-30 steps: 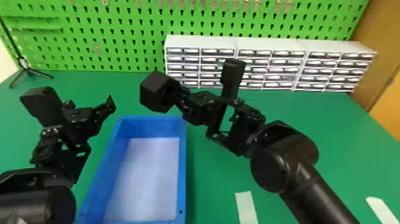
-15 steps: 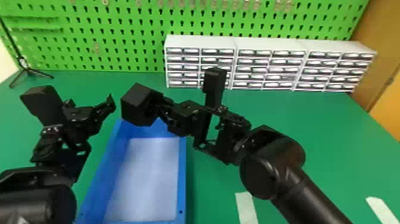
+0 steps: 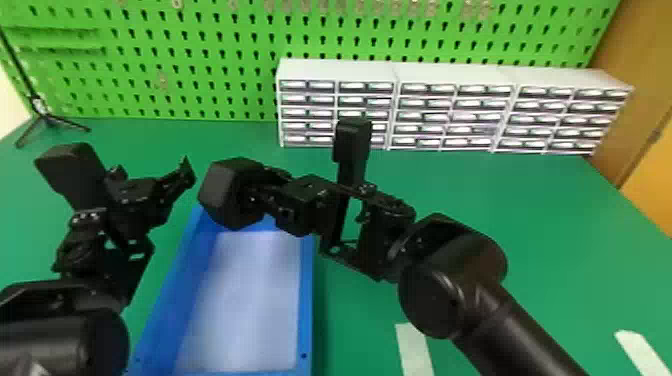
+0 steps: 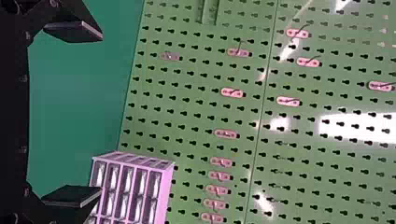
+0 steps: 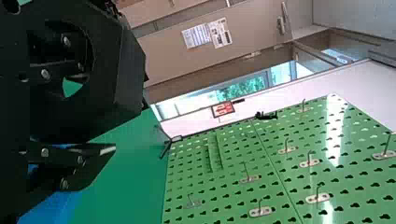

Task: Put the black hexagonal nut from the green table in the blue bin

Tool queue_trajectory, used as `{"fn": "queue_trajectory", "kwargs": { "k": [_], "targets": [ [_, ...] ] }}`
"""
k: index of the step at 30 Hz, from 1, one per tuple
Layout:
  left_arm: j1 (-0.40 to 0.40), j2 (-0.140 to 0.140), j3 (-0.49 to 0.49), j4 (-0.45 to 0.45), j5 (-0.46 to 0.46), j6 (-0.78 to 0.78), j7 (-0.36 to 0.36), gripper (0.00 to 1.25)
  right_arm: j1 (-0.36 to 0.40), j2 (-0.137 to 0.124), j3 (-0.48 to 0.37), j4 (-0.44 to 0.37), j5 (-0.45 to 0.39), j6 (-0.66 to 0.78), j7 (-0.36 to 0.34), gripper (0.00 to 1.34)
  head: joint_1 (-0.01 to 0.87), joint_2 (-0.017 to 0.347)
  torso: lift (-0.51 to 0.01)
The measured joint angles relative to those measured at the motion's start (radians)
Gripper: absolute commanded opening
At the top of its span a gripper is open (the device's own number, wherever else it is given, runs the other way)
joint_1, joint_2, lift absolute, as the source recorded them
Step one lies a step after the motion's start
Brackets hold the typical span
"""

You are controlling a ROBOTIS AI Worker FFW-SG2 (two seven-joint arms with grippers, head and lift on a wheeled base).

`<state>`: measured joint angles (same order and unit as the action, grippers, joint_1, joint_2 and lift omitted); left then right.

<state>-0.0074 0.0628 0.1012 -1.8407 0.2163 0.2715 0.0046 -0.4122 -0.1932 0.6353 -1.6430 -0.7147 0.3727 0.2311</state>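
Observation:
In the head view my right gripper (image 3: 267, 192) is shut on the black hexagonal nut (image 3: 227, 195), high by the far left corner of the blue bin (image 3: 307, 300). My left gripper (image 3: 152, 175) stands open and empty left of the nut, beyond the bin's left side. In the right wrist view the large nut (image 5: 128, 74) sits at my right gripper (image 5: 95, 109) and hides part of one finger. The left wrist view has my left gripper (image 4: 100, 113) with its fingers wide apart.
White drawer units (image 3: 335, 70) stand along the back of the green table (image 3: 550, 225), before a green pegboard (image 3: 200, 85). A small black tripod (image 3: 42, 115) is at the far left. Light strips (image 3: 414, 345) lie on the table at the front right.
My right arm has moved left with the nut in its gripper, from beyond the bin's far edge to its far left corner. The left arm has stayed where it was.

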Motion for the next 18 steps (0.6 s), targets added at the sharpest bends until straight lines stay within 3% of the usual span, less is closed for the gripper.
{"fn": "queue_trajectory", "kwargs": {
  "k": [18],
  "targets": [
    [0.0,0.0,0.0,0.0,0.0,0.0,0.0,1.12,0.001,-0.004,0.003,0.002,-0.006,0.034,-0.012,0.83,0.692,0.008,-0.097]
  ]
}}
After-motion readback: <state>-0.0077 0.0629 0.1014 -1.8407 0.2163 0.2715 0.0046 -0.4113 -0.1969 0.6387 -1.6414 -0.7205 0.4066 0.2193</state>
